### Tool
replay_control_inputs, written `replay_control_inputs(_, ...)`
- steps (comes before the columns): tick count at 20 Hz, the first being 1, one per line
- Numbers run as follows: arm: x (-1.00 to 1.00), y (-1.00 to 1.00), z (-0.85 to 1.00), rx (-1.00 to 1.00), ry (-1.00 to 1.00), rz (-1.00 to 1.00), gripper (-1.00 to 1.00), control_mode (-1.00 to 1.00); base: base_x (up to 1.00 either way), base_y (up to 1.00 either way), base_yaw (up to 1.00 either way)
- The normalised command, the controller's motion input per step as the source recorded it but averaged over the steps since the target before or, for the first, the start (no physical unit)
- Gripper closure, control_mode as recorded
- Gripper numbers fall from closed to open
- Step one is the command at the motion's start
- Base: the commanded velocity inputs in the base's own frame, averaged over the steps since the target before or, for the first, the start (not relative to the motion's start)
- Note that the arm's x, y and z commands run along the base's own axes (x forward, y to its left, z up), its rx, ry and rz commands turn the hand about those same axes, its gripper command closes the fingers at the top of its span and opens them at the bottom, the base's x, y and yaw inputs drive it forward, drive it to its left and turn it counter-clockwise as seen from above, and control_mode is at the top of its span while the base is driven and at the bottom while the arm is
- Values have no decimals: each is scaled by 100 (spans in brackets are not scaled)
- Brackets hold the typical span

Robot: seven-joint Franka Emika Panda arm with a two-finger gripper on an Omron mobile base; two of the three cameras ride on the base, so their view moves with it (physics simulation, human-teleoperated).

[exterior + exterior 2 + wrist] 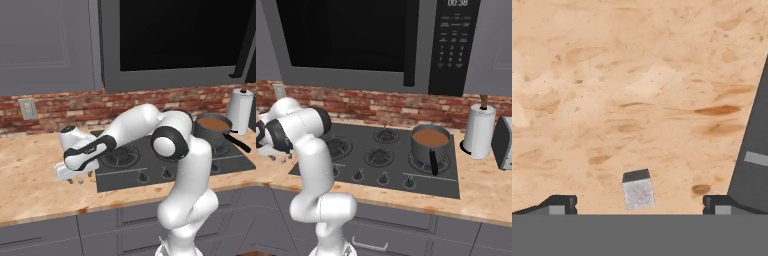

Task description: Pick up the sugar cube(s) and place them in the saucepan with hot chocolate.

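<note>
Nearest the hand camera, the sugar cube (638, 189) sits on the wooden counter (637, 90), a tiny pale grey-white block with a darker top face, lying between the two dark fingertips (559, 205) and about on the midline between them. The gripper (639, 206) is spread wide, with nothing between its fingers but the cube below, which it does not yet touch.

By its look, the cube should be very light and rigid, with flat faces that give the pads a fair seat, but it is small enough to skid or tip away if one finger reaches it first. The best hold is probably on two opposite side faces, low and square, with only a gentle squeeze, since sugar may crumble at its edges.

In the left base view the gripper (75, 179) hangs just over the counter at the left edge of the black cooktop (170, 165). The arm reaches out low and leftward from its base, elbow bent in front of the stove, forearm angled down, hand pointing at the counter.

Farther off to the right, the saucepan with hot chocolate (430, 142) stands on the right burner, well apart from the cube, its long black handle pointing toward the near side. Beyond it on the right stands a paper-towel roll (479, 131).
</note>
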Motion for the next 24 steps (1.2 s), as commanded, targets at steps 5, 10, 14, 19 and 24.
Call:
replay_control_inputs(5, -8, -8, -25, 0, 0, 0, -100, -100, 0, 0, 0)
replay_control_inputs(10, 5, 8, -19, 0, 0, -3, -100, -100, 0, 0, 0)
replay_control_inputs(14, 23, 20, -9, 0, 0, -1, -100, -100, 0, 0, 0)
replay_control_inputs(19, 37, 13, -6, 0, 0, 0, -100, -100, 0, 0, 0)
replay_control_inputs(24, 35, 0, -12, 0, 0, 0, -100, -100, 0, 0, 0)
